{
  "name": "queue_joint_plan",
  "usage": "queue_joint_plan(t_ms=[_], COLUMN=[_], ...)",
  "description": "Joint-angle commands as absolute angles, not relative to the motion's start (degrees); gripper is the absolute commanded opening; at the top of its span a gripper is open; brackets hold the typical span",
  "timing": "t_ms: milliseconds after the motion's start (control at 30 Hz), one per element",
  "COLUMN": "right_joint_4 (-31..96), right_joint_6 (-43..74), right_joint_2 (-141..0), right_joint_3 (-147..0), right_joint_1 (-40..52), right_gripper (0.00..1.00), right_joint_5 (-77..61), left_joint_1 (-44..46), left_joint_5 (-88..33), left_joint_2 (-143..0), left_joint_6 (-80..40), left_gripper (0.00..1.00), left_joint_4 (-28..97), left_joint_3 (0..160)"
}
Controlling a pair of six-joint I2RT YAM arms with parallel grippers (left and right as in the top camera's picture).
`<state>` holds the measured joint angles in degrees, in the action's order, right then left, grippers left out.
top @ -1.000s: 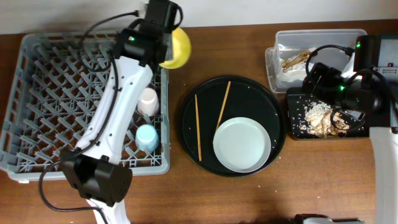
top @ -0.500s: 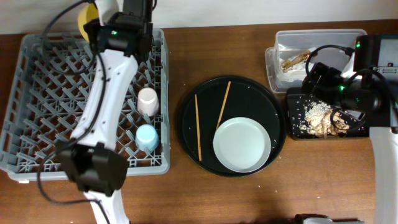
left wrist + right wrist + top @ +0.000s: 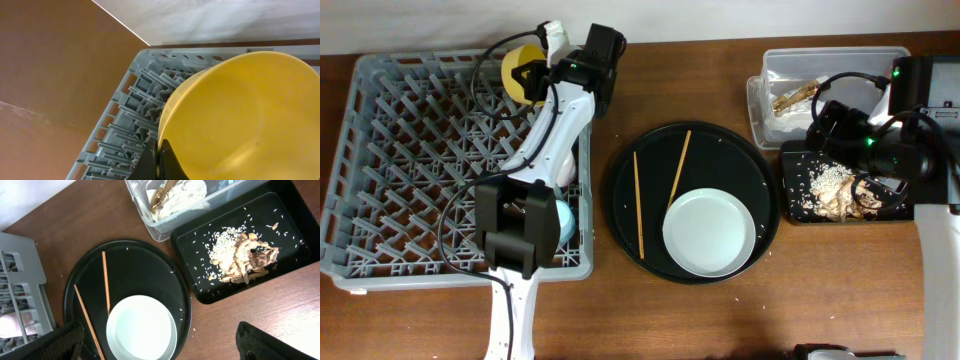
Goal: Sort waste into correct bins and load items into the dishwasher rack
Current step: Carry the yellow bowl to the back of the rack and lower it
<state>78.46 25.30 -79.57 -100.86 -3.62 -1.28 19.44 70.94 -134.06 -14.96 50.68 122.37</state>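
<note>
My left gripper (image 3: pixel 533 73) is shut on the rim of the small yellow bowl (image 3: pixel 520 72), held tilted over the back edge of the grey dishwasher rack (image 3: pixel 410 150). The left wrist view shows the jaws (image 3: pixel 157 161) pinching the bowl (image 3: pixel 240 115) above the rack's pegs (image 3: pixel 130 125). The blue cup (image 3: pixel 563 222) stands in the rack, partly under the left arm. The pink cup (image 3: pixel 12 325) shows in the right wrist view and partly in the overhead view. My right gripper (image 3: pixel 860 150) is open and empty, high above the shallow black tray (image 3: pixel 795 215); its fingers (image 3: pixel 165 345) are spread wide.
A white plate (image 3: pixel 709 233) and two chopsticks (image 3: pixel 638 205) lie on the round black tray (image 3: pixel 720 160). The clear tub (image 3: pixel 835 62) holds the wrapper (image 3: pixel 793 96) and white napkin (image 3: pixel 182 197). Food scraps (image 3: pixel 835 190) lie in the shallow black tray.
My left arm swung the yellow bowl from the rack's back right corner to the left, then partway back, to the right part of the back edge. The right arm has not moved.
</note>
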Motion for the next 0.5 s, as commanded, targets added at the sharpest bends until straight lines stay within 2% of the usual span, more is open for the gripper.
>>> queue_joint_plan(t_ms=[0, 233, 267, 367, 467], right_joint_4=[78.50, 78.50, 78.48, 78.50, 78.50], right_joint_6=[25.32, 25.32, 25.32, 25.32, 25.32], right_joint_2=[-79.55, -79.88, -79.88, -79.88, -79.88], right_joint_3=[-101.27, -101.27, -101.27, -101.27, -101.27], right_joint_1=[-3.79, -3.79, -3.79, -3.79, -3.79], right_gripper=[0.98, 0.98, 0.98, 0.98, 0.99], right_joint_5=[-0.36, -0.36, -0.36, -0.36, -0.36], left_joint_1=[19.46, 20.03, 20.03, 21.17, 21.71], left_joint_5=[70.24, 70.35, 72.40, 89.82, 86.54], left_joint_2=[-135.00, -135.04, -135.04, -135.04, -135.11], left_joint_6=[-14.50, -14.46, -14.44, -13.45, -14.31], left_gripper=[0.00, 0.00, 0.00, 0.00, 0.00], left_joint_4=[50.04, 47.94, 47.42, 45.82, 45.76], left_joint_3=[122.89, 122.89, 122.89, 122.89, 122.87])
